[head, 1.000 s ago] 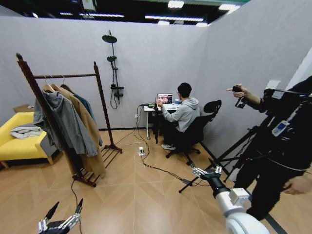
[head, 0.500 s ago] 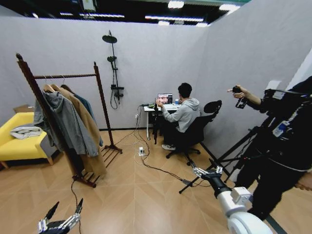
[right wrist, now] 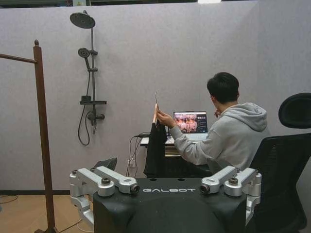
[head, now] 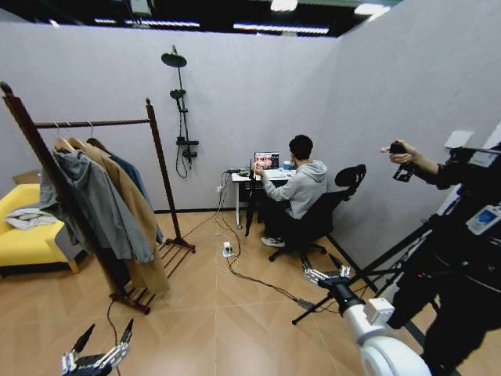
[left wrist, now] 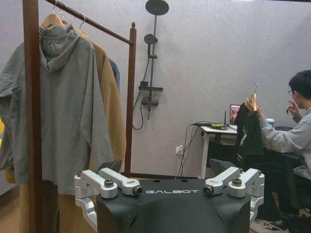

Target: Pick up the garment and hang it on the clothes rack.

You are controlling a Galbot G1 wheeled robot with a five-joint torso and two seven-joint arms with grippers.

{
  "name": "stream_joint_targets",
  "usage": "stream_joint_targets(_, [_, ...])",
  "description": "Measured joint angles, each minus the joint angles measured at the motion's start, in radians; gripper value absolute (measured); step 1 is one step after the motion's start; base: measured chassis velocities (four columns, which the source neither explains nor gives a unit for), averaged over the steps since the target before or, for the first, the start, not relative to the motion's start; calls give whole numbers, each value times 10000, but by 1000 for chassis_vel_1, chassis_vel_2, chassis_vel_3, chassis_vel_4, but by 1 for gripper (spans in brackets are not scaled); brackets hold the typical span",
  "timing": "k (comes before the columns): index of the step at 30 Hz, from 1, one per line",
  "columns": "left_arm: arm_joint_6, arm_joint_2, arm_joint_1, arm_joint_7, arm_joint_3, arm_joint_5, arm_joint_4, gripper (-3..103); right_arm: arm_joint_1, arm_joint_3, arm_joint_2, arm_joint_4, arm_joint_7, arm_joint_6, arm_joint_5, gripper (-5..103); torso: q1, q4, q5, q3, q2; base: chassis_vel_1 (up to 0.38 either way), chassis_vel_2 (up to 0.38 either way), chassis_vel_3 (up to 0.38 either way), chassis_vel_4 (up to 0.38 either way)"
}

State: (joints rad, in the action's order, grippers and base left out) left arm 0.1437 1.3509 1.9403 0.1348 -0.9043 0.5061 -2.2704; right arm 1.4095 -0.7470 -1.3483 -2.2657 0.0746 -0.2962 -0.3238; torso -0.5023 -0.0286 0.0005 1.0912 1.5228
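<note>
Head view: both my left hand [head: 100, 345] and right hand [head: 327, 275] gape empty, the garment [right wrist: 156, 150] dangles from a seated person's hand at one o'clock beside the worktop [head: 249, 175], so grabbing too early could snag fingers.

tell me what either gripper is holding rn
Nothing: left gripper and right gripper are open and empty. The garment hangs from a seated person's hand.

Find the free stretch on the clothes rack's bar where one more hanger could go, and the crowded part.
On the clothes rack, the bar looks bare between the blue clothing and the far post. The near end is crowded: grey hoodie, then coats. The garment is in a seated person's hand at the desk.
</note>
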Motion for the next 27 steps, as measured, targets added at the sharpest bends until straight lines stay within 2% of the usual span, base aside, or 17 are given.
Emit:
stream_joint_targets(8, [0,0,0,-1,0,0,0,100,131,-174,23,41,86,276,-113,100,1,-2,-10,-2,2,-348,326,351,-340])
stream_joint_targets(11, [0,0,0,5,1,0,-1,100,188,-217,39,43,131,359,-169,100,-4,-1,4,1,-2,-359,360,363,-356])
stream_joint_targets(14, [0,0,-1,1,0,0,0,100,237,-237,45,-6,134,396,-212,100,1,-5,-15,-3,2,-357,357,384,-366])
stream_joint_targets(17, [0,0,0,6,0,0,-1,100,246,-225,44,-26,85,412,-215,100,-5,-1,6,2,-2,-324,367,364,-358])
stream_joint_targets(20, [0,0,-1,-1,0,0,0,100,285,-199,39,-106,55,420,-215,100,3,-4,-15,-4,4,-351,341,353,-353])
stream_joint_targets(21, [0,0,0,5,0,0,-1,100,292,-180,37,-113,35,425,-214,100,-4,-1,5,1,-1,-313,353,337,-341])
stream_joint_targets(23, [0,0,0,0,0,0,-1,100,297,-170,32,-113,29,431,-207,100,-2,-2,5,0,0,-313,353,367,-356])
stream_joint_targets(24, [0,0,0,1,0,0,0,100,300,-165,28,-115,14,442,-178,100,3,-3,-16,-4,4,-361,347,368,-375])
stream_joint_targets(27, [0,0,-1,2,1,0,0,100,280,-151,25,-72,-104,442,-113,100,-2,-1,3,1,0,-334,341,338,-355])
